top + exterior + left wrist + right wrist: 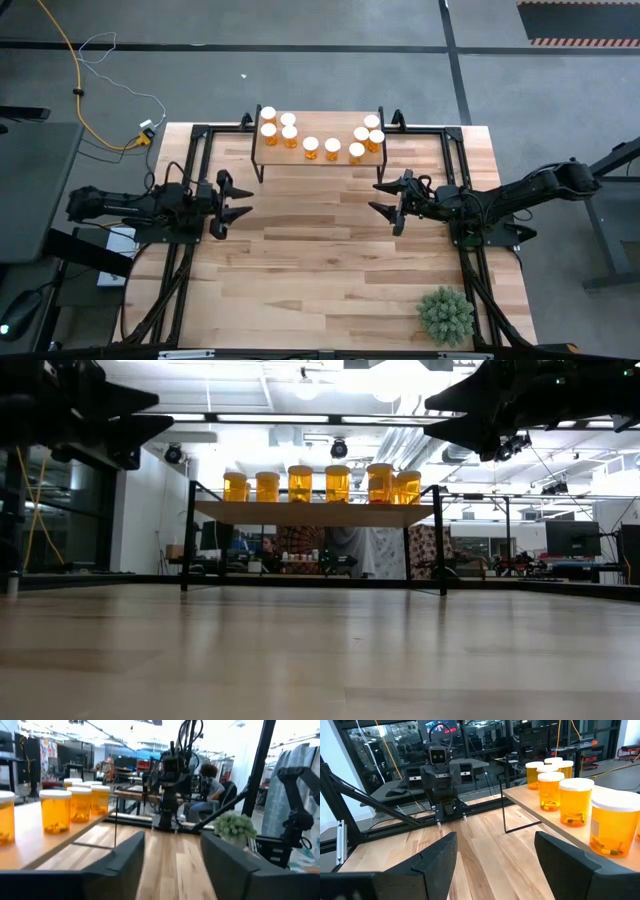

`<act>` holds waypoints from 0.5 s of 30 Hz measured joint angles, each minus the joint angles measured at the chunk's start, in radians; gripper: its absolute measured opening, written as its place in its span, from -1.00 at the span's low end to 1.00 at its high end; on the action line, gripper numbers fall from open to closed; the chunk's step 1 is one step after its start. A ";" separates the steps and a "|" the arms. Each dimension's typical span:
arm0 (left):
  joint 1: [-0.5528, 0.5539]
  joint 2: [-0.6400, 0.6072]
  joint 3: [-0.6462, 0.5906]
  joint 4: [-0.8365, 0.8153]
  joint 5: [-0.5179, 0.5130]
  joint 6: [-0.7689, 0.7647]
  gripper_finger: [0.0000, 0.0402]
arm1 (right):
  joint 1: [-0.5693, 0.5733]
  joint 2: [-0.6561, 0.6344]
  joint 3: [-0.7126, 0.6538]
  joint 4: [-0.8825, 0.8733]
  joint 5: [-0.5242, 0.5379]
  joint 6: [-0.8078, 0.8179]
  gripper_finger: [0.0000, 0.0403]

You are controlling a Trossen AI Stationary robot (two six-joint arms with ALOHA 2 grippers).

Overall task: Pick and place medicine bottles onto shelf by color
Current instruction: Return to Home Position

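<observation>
1. The medicine bottles (311,148) all sit up on the shelf (325,125).
2. Left gripper (238,200) and right gripper (378,197) hang part open, holding nothing.
3. I'd pull both arms back slowly and level, well clear of the shelf.

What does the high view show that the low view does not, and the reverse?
Only the high view: the plant at the table corner on the right arm's side, far from the shelf; the left arm and right arm whole, jaws open, one at each side of the table; the bottles' caps from above.
Only the low view: the shelf's legs side on, and the room beyond.
Both: bottles standing on the shelf, with bare table before it.
</observation>
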 joint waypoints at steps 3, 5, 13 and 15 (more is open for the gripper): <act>0.000 -0.015 0.000 -0.037 0.000 -0.002 -0.35 | 0.000 0.000 0.000 0.000 0.000 0.000 0.27; 0.000 -0.017 0.000 -0.058 0.000 -0.002 -0.56 | 0.000 0.000 0.000 0.000 0.000 -0.001 0.27; 0.000 -0.017 0.000 -0.093 0.031 -0.001 -0.97 | 0.000 0.000 0.000 0.000 0.000 0.071 0.27; 0.000 -0.017 0.000 -0.093 0.033 0.002 -0.99 | 0.000 0.000 0.000 0.000 0.000 0.081 0.27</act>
